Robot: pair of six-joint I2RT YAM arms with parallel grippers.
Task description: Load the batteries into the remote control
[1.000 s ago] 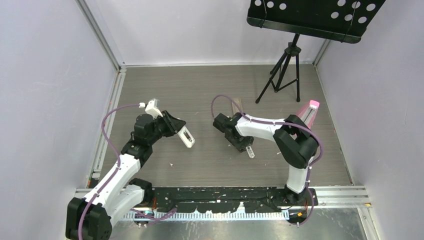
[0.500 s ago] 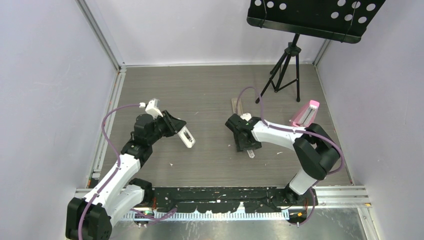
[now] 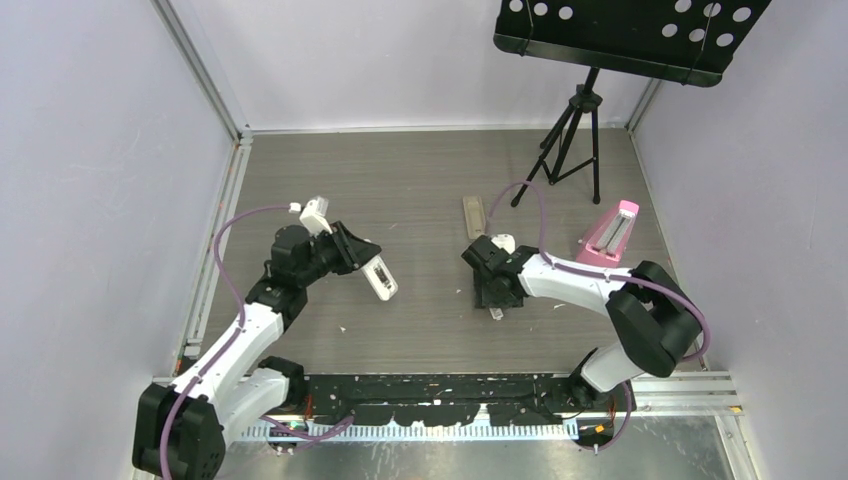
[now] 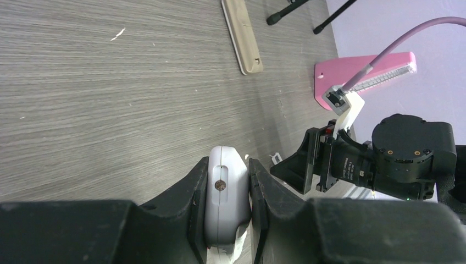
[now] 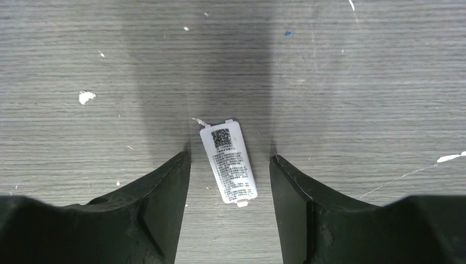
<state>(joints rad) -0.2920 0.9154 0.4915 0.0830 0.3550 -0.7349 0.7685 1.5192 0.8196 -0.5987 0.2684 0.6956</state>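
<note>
My left gripper (image 3: 362, 263) is shut on the remote control (image 3: 381, 277), a slim white bar held above the table. Its dark battery recess faces up in the top view. In the left wrist view the remote control (image 4: 226, 203) stands edge-on, clamped between both fingers of the left gripper (image 4: 228, 171). My right gripper (image 3: 497, 293) is open and points down at the table. A small white cover with a printed label (image 5: 228, 163) lies flat between the spread fingers of the right gripper (image 5: 229, 158); nothing is held. No batteries show in any view.
A tan bar (image 3: 474, 216) lies on the table behind the right gripper. A pink wedge-shaped object (image 3: 612, 230) stands at the right. A music stand's tripod (image 3: 570, 140) is at the back right. Walls enclose the table on three sides.
The right arm's elbow swung right, uncovering the tan bar, and its gripper shifted slightly nearer, jaws wider over the white cover. The left gripper moved slightly right with the remote.
</note>
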